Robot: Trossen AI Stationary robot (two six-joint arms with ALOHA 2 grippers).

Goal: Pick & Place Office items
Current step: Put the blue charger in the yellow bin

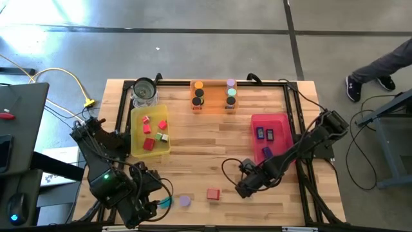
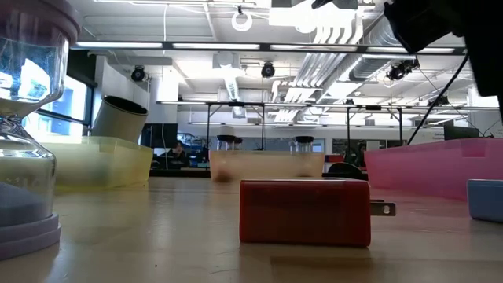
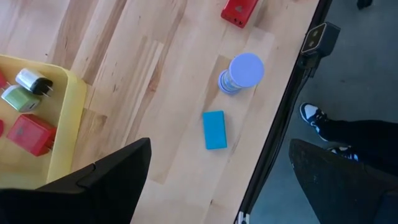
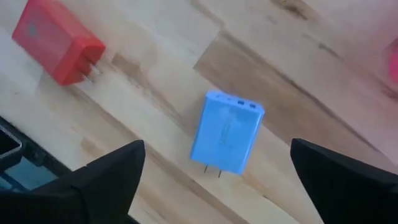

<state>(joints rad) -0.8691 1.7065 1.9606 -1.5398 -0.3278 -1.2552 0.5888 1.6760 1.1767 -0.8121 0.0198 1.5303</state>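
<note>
Hovering over a light-blue charger block (image 4: 226, 131), the right end effector (image 1: 243, 189) has its two dark fingers spread wide on either side of the block, gripping nothing. The block lies flat on the bare bench (image 1: 212, 145) with its prongs showing at one end, and a red charger block (image 4: 58, 42) lies apart from it, also prongs out. This looks like the approach step of a pick: lined up above the item, not yet down on it.

The next move, as I judge it, calls for a straight descent so the fingers straddle the blue block's narrower sides, then a close. The block sits slightly skewed between the fingers, so a small wrist turn may be needed first. From the high view the block itself is hidden under the arm, so how squarely it sits under the end effector is hard to confirm there.

The left end effector (image 1: 147, 202) waits high at the near-left corner, fingers also apart and empty, looking at a teal block (image 3: 214, 130) and a lavender cylinder (image 3: 242, 71) loose on the bench near its edge. Sorted items already sit in the yellow tray (image 1: 136, 149), the pink tray (image 1: 281, 120) and the orange tray (image 1: 214, 104).
</note>
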